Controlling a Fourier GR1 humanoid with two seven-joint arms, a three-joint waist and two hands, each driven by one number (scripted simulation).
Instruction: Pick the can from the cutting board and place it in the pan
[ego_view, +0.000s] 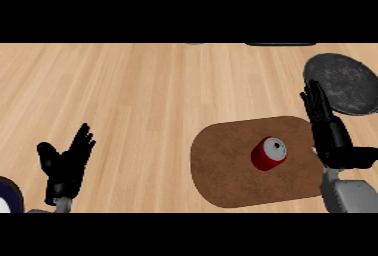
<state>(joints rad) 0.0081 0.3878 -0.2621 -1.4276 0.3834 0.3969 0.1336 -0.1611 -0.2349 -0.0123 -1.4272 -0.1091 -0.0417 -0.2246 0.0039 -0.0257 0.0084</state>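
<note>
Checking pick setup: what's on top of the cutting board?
Only the red can, standing near the middle of the brown cutting board. The right hand overlaps the board's right edge, hiding that strip. The pan sits apart.

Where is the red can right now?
The red can stands on the brown cutting board, at the head view's lower right, just left of the right hand.

Red can (268, 153) (tilted) on brown cutting board (236, 170), dark pan (343, 82) beyond.
</note>
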